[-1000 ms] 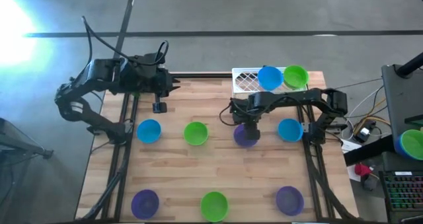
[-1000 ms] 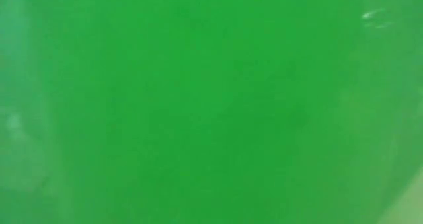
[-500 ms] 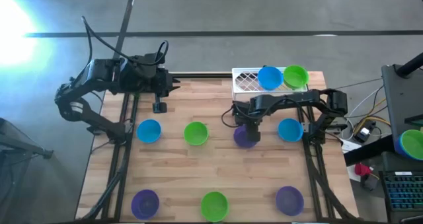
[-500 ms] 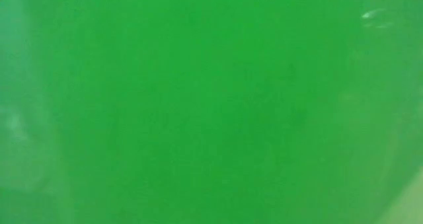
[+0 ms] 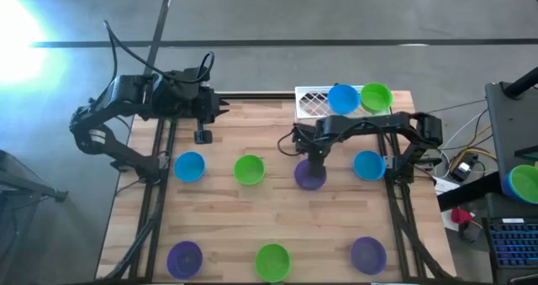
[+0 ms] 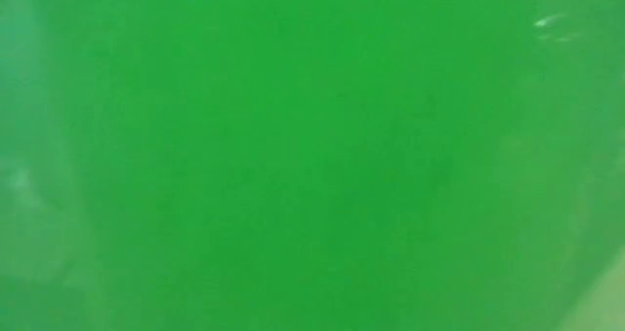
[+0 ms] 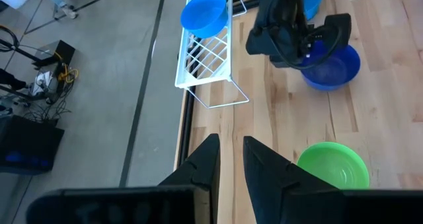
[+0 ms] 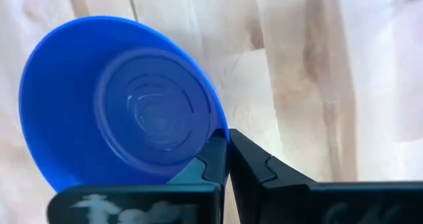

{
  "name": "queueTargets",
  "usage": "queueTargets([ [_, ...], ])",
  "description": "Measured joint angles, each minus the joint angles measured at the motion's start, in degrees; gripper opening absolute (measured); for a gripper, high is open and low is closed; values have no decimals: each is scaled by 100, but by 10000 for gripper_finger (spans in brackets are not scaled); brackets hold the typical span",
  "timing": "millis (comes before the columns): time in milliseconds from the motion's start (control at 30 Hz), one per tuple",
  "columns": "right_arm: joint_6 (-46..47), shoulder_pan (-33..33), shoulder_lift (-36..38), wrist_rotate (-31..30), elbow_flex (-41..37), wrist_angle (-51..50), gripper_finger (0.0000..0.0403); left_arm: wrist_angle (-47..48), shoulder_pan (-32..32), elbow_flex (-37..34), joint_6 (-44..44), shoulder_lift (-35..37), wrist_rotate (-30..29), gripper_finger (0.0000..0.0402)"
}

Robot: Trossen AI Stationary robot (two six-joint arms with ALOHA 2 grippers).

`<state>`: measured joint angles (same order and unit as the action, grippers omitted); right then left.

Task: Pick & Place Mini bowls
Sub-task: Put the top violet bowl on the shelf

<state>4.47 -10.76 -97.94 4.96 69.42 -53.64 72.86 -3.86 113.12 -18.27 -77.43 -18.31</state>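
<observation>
Several mini bowls lie open side up on the wooden table. My right gripper points down over the middle purple bowl and is shut on its rim; the wrist views show this bowl as bluish. Other bowls: blue, green, blue; purple, green and purple near the front edge. A blue and a green bowl sit on the white wire rack. My left gripper waits at the far left, slightly open, holding nothing. My right gripper pinches the purple bowl's rim on its far side, one finger inside the bowl and one outside. The fingers come from above, pointing down. I cannot tell whether the bowl is lifted off the table.
The low view is filled by green, something green right in front of that camera. The rack stands at the table's far edge, right of the middle. Bare wood lies between the middle and front rows of bowls. Beyond the right edge are cables and equipment.
My right gripper has dipped onto the purple bowl's far rim, rolled a little about its downward axis and shut on the rim. The bowl stays in about the same spot.
</observation>
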Motion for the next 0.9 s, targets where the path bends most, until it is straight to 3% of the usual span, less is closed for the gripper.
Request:
queueTargets([
  [467, 235, -203, 14, 0, 2389, -2021, 8, 2, -2, 0, -1, 0, 2, 62],
  [900, 681, -1627, 17, -21, 4062, -2483, 8, 0, -1, 0, 25, 0, 2, 62],
])
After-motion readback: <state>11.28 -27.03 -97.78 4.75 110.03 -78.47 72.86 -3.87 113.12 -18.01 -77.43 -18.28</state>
